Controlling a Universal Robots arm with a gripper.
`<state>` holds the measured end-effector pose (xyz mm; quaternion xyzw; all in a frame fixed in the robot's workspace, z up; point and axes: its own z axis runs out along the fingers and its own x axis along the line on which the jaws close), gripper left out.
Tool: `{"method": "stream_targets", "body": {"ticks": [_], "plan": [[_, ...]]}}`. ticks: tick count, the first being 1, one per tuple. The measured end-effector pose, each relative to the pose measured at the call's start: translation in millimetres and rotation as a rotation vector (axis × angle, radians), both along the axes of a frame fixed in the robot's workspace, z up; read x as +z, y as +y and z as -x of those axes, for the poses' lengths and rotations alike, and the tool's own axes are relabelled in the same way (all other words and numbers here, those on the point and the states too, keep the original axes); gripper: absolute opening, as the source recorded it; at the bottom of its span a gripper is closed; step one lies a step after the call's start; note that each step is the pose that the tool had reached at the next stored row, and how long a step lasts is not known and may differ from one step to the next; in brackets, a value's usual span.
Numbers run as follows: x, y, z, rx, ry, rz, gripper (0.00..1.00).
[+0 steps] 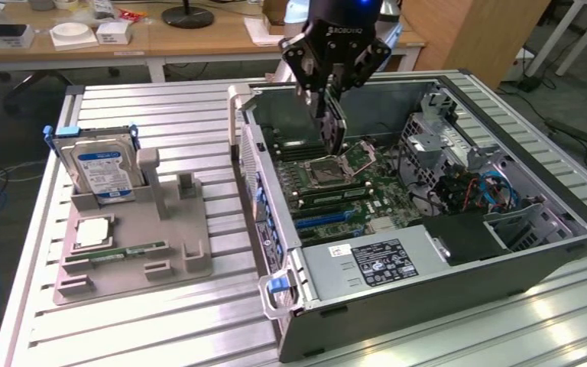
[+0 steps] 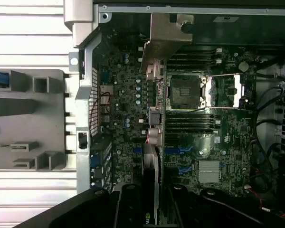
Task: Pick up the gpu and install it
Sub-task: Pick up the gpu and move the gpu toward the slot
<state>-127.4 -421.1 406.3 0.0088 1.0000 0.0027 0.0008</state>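
- Exterior view: your black gripper (image 1: 324,93) is pinching the thin dark gpu card (image 1: 332,130) over the open grey case (image 1: 457,284).
- Pickup is looking done; seating is remaining.

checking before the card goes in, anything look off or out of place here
Nothing damaged or spilled. One oddity: the cpu socket stands with its cover flipped open. The gripper holds the gpu on edge above the motherboard.

The brand name ROBOTIQ is read on the body of the gripper (image 1: 326,93). Print is noted on the white power supply label (image 1: 375,262) and the blue hard drive label (image 1: 105,167), both well apart from the tool. Neither is legible.
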Motion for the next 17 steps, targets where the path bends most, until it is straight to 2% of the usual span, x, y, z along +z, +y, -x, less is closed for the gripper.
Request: {"method": "stream_targets", "body": {"ticks": [10,17], "plan": [[-0.2,0.0,-23.9,0.000,0.0000,0.0000,0.27],[-0.8,0.0,-46.8,0.000,0.0000,0.0000,0.27]]}}
